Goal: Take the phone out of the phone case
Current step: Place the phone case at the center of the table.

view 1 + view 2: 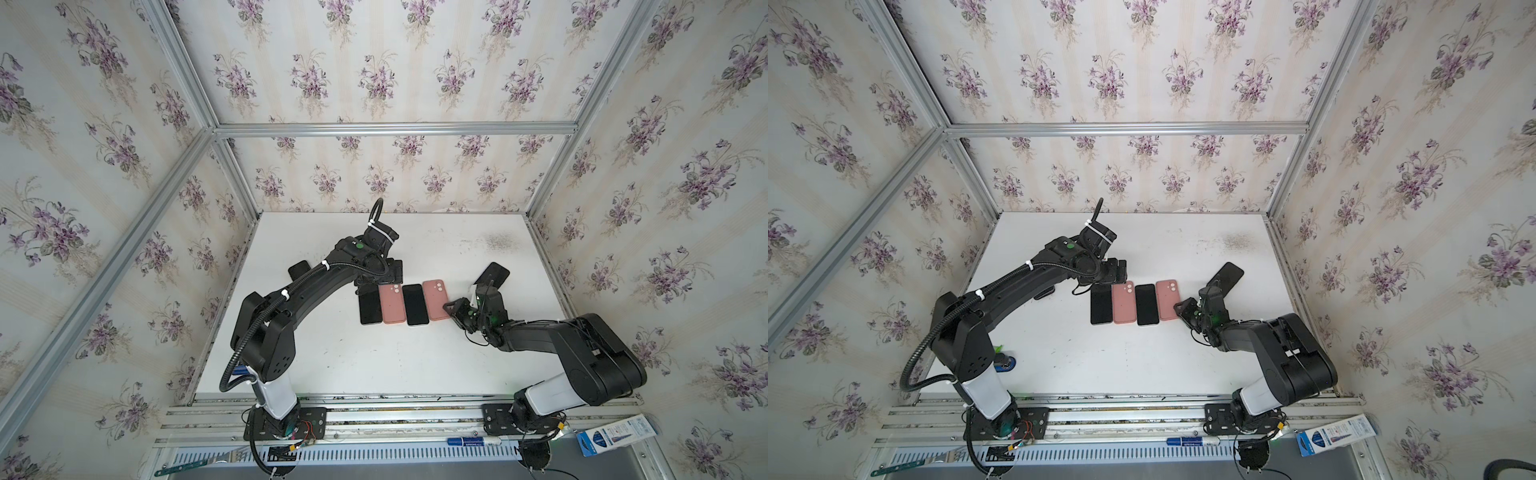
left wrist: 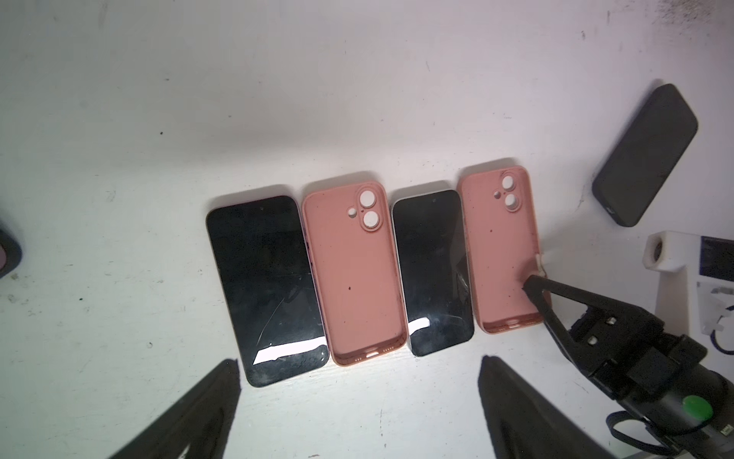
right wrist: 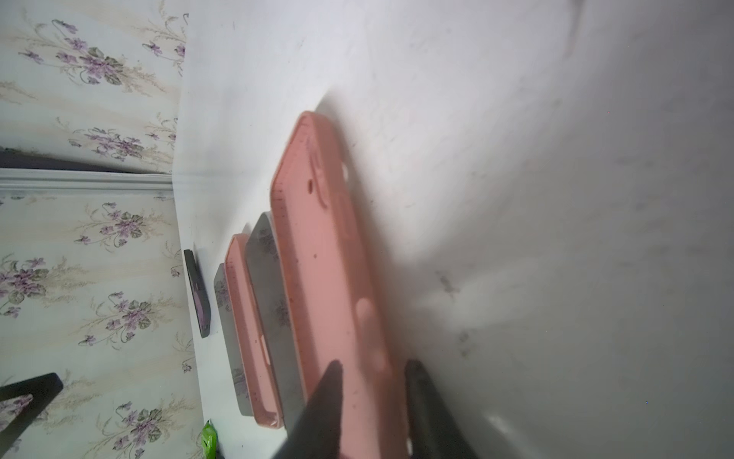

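Four things lie in a row mid-table: a bare black phone (image 1: 370, 307) (image 2: 266, 286), an empty pink phone case (image 1: 392, 305) (image 2: 351, 278), a second bare phone (image 1: 416, 305) (image 2: 431, 270) and a second empty pink case (image 1: 434, 299) (image 2: 502, 246) (image 3: 329, 258). Both cases lie hollow side up. My left gripper (image 1: 388, 272) (image 1: 1117, 270) (image 2: 359, 377) hangs above the row, open and holding nothing. My right gripper (image 1: 451, 307) (image 1: 1179, 309) (image 3: 375, 363) is at the right-hand case's outer edge. Its jaws stand apart astride that case's side wall, not pinching it.
A black case (image 1: 492, 275) (image 2: 643, 155) lies slanted behind my right gripper. Another dark case showing purple (image 1: 300, 270) (image 3: 197, 294) sits by the left wall, partly behind my left arm. Flowered walls enclose three sides. A marker (image 1: 471, 441) and a blue-white box (image 1: 615, 434) lie on the front rails.
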